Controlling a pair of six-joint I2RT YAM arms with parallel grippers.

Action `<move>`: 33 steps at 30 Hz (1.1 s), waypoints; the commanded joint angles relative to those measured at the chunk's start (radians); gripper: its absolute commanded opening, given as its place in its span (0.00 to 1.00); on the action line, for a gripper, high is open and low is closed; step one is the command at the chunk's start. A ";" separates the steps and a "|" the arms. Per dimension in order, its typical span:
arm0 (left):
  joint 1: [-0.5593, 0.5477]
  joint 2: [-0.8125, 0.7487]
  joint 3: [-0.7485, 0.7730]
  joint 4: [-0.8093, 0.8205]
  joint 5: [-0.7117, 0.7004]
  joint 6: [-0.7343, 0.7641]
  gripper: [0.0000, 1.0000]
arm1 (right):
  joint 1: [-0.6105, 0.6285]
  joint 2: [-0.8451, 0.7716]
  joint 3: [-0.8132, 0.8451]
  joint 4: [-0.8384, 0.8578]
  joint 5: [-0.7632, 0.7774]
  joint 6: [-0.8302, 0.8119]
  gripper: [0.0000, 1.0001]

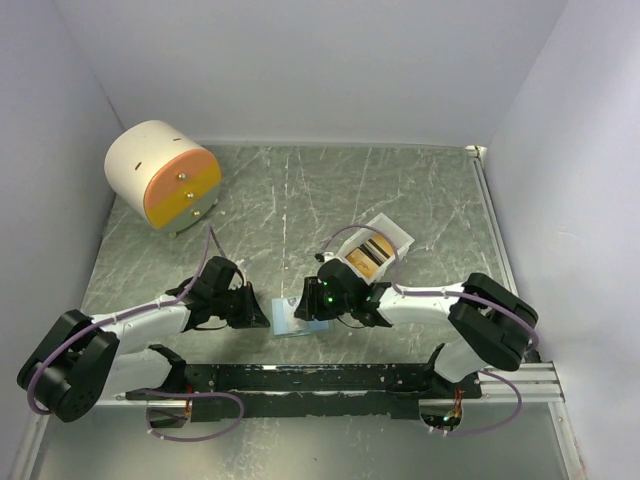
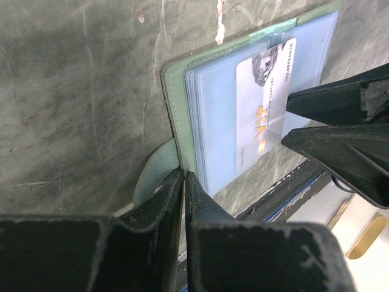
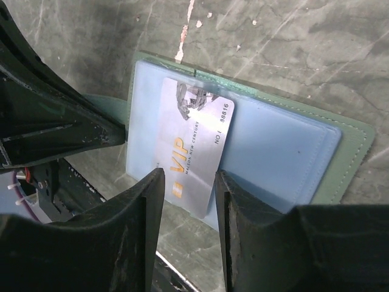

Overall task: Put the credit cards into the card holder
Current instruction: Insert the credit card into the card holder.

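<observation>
The card holder [image 1: 296, 322] lies open near the table's front edge, sage green outside [image 3: 352, 152] and pale blue inside [image 2: 213, 121]. A silver credit card [image 3: 191, 146] marked VIP rests on the blue pockets, its far end tucked under a clear sleeve. My right gripper [image 3: 189, 175] is at one of the card's long edges, fingers partly open. From the left wrist view, the same card [image 2: 261, 97] lies in front of the right gripper's tips [image 2: 285, 121]. My left gripper [image 2: 184, 179] is shut on the holder's green edge beside the snap tab [image 2: 149, 176]. In the top view, both grippers [image 1: 260, 315] [image 1: 318, 305] meet at the holder.
A small white tray [image 1: 402, 236] behind the right arm holds orange-gold cards [image 1: 368, 258]. A round cream-and-orange drawer cabinet [image 1: 165, 180] stands at the back left. The black mounting rail [image 1: 320, 378] runs just in front of the holder. White walls enclose three sides.
</observation>
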 commanded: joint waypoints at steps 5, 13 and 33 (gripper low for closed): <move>-0.007 0.008 0.003 0.032 0.003 0.000 0.17 | 0.019 0.047 0.055 0.031 -0.030 -0.021 0.35; -0.010 0.016 0.008 0.040 0.009 -0.001 0.17 | 0.030 0.089 0.082 0.044 -0.045 -0.041 0.34; -0.013 -0.114 0.084 -0.064 -0.044 0.017 0.25 | 0.030 -0.007 0.235 -0.290 0.122 -0.266 0.39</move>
